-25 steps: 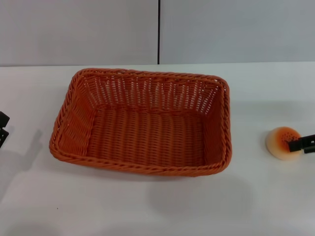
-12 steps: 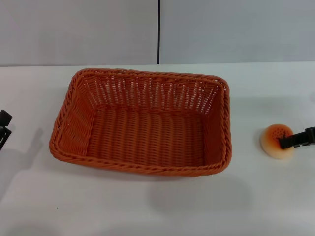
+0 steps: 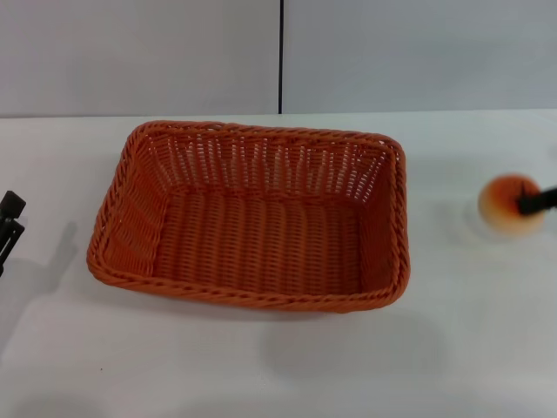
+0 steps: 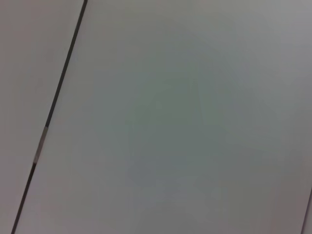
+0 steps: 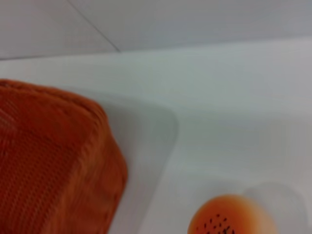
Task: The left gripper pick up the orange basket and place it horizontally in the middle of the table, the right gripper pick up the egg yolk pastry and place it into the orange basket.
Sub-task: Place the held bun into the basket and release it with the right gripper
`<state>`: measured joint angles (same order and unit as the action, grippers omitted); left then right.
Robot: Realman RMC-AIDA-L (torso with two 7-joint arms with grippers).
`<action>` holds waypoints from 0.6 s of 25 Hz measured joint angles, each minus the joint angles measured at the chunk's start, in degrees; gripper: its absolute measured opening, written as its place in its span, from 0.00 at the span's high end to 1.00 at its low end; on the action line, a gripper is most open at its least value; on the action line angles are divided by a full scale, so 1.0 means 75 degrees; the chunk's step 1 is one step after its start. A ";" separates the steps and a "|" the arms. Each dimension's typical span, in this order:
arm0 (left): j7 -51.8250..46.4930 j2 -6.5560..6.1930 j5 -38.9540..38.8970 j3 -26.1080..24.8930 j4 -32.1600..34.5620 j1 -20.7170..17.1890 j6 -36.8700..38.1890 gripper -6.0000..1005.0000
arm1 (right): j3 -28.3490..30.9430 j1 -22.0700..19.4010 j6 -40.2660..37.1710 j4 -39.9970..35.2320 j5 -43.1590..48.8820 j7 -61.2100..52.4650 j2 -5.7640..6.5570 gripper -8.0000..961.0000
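The orange basket point(image 3: 252, 218) lies lengthwise in the middle of the white table point(image 3: 261, 366), empty; one of its corners shows in the right wrist view point(image 5: 53, 161). To its right the egg yolk pastry point(image 3: 505, 202) hangs a little above the table, with my right gripper point(image 3: 525, 205) shut on it from the right edge of the head view. The pastry's speckled orange top also shows in the right wrist view point(image 5: 234, 217). My left gripper point(image 3: 9, 222) sits at the far left edge, away from the basket, fingers apart and holding nothing.
A grey wall with a dark vertical seam point(image 3: 280, 57) rises behind the table. The left wrist view holds only a plain pale surface with a dark line point(image 4: 53, 107). Bare tabletop separates the basket from the pastry.
The right gripper has lifted the pastry off the table and carried it upward in the head view. The left gripper has shifted slightly at the left edge. The basket has not moved.
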<state>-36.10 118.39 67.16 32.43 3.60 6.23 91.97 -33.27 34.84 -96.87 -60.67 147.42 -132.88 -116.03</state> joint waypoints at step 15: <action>-0.0031 -0.0001 0.0041 0.0005 -0.0063 0.0051 -0.0038 0.26 | -0.1510 0.1267 -0.0892 -0.0028 -0.2559 -0.0090 -0.0103 0.93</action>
<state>-36.33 118.38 67.46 32.46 3.13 6.61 91.68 -44.59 44.34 -103.57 -60.89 128.23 -133.56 -116.81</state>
